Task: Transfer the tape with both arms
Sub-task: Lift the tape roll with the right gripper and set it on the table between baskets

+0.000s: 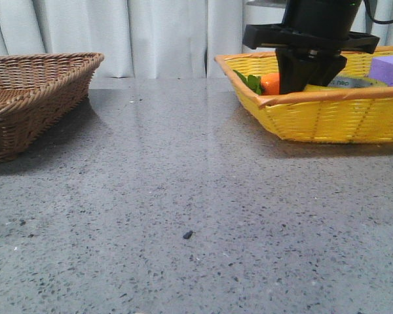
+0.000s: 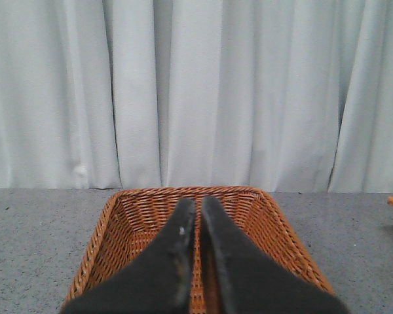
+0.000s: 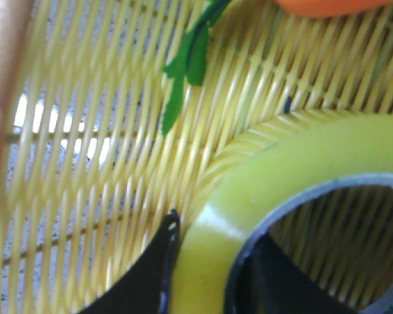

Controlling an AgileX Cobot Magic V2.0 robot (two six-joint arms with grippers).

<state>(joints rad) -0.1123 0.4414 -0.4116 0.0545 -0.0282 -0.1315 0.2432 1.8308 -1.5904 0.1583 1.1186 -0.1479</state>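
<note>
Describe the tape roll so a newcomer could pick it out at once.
Find the yellow wicker basket on the right of the grey speckled table. Inside lies a thick roll of translucent yellow tape, with the right end effector straddling its wall. Unlike the orange carrot and purple block beside it, it is a hollow ring.

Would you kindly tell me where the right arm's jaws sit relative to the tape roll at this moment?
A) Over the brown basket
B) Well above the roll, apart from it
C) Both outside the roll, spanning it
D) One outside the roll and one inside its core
D: in the right wrist view, one black finger lies against the outer face of the tape and the other shows inside its core, within the yellow basket.
</note>
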